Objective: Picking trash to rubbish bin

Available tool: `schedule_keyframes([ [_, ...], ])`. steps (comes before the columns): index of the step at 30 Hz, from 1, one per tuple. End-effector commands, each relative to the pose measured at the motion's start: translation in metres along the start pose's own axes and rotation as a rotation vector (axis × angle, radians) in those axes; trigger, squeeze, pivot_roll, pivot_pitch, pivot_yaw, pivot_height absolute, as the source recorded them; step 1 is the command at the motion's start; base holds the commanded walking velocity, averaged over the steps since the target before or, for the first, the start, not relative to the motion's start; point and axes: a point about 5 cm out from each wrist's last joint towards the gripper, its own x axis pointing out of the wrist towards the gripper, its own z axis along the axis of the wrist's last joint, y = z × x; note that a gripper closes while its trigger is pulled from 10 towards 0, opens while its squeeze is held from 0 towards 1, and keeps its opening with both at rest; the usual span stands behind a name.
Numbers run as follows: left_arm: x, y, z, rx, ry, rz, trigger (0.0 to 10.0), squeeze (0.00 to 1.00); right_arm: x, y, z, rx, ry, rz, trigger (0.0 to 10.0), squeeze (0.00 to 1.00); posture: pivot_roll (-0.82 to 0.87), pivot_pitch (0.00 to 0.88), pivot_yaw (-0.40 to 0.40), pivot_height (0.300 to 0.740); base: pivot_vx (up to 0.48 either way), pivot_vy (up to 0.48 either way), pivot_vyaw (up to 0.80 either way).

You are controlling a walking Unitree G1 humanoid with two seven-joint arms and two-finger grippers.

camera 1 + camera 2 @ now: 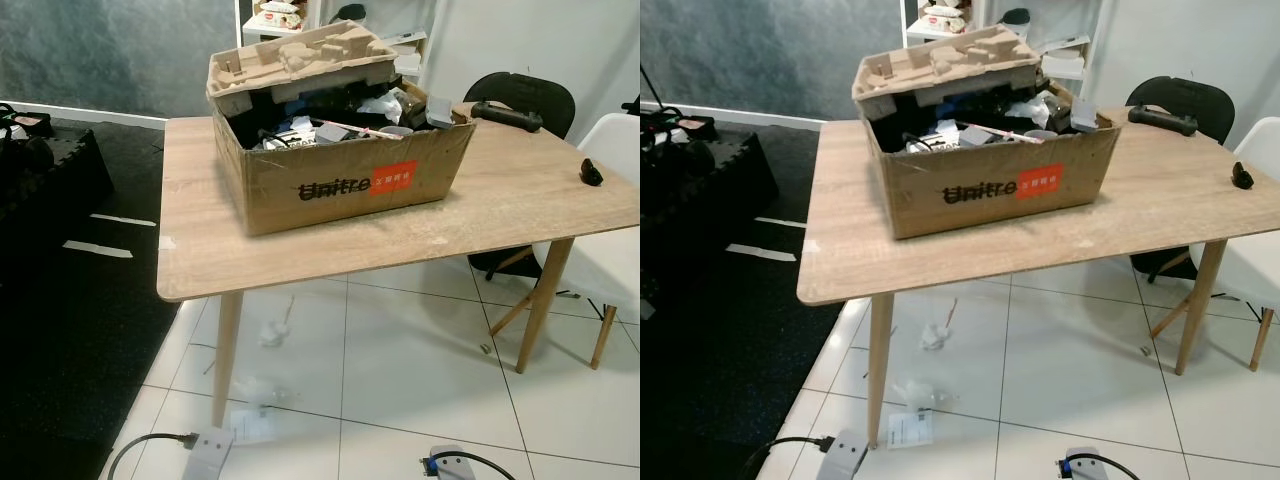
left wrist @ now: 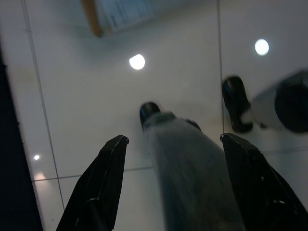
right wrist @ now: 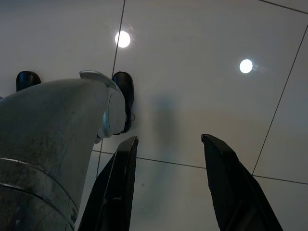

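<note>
One wooden table (image 1: 300, 255) carries one cardboard box (image 1: 340, 175) near its middle, one black handle-shaped object (image 1: 507, 115) at its far right corner and one small black item (image 1: 592, 173) by its right edge. Two chairs, one black (image 1: 520, 92) and one white (image 1: 615, 200), stand beyond that right edge. On the tiled floor lie about three scraps of litter: one crumpled white piece (image 1: 273, 333), one clear wrapper (image 1: 262, 391) and one paper sheet (image 1: 910, 429).

Before you, a wooden table (image 1: 200, 250) carrying a full cardboard box (image 1: 340, 185), crumpled trash (image 1: 272, 333) on the tiled floor (image 1: 400, 370) beneath

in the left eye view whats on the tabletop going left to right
cardboard box full of clutter with a moulded pulp tray on top → black handle-shaped object near the far edge → small black object by the table's right edge
</note>
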Motion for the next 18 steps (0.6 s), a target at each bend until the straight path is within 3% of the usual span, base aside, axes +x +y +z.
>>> schedule_keyframes([
  [1,0.001,0.001,0.006,-0.039,-0.016,0.016,10.0,0.0,-0.001,-0.004,-0.003,0.024,0.013,-0.016,10.0,0.0,0.0,0.0,-0.058,0.74,0.0,0.0,0.0],
  [6,0.004,-0.004,0.014,-0.013,-0.017,-0.001,10.0,0.0,0.001,0.001,0.003,0.009,0.003,-0.001,10.0,0.0,0.01,0.0,-0.046,0.74,0.0,0.0,0.0],
  [7,0.006,-0.009,0.023,0.023,-0.032,-0.022,10.0,0.0,0.003,0.009,0.014,-0.054,-0.017,0.024,10.0,0.0,0.01,0.0,-0.036,0.74,0.0,0.0,0.0],
  [10,0.007,-0.013,0.031,0.04,-0.054,-0.037,10.0,0.0,0.004,0.016,0.028,-0.073,-0.053,0.046,10.0,0.0,0.0,0.0,-0.012,0.74,0.0,0.0,0.0],
  [18,0.007,-0.014,0.022,0.072,-0.027,-0.05,10.0,0.0,0.005,0.029,0.046,-0.041,-0.093,0.073,10.0,0.0,0.0,0.0,-0.005,0.74,0.0,0.0,0.0],
])
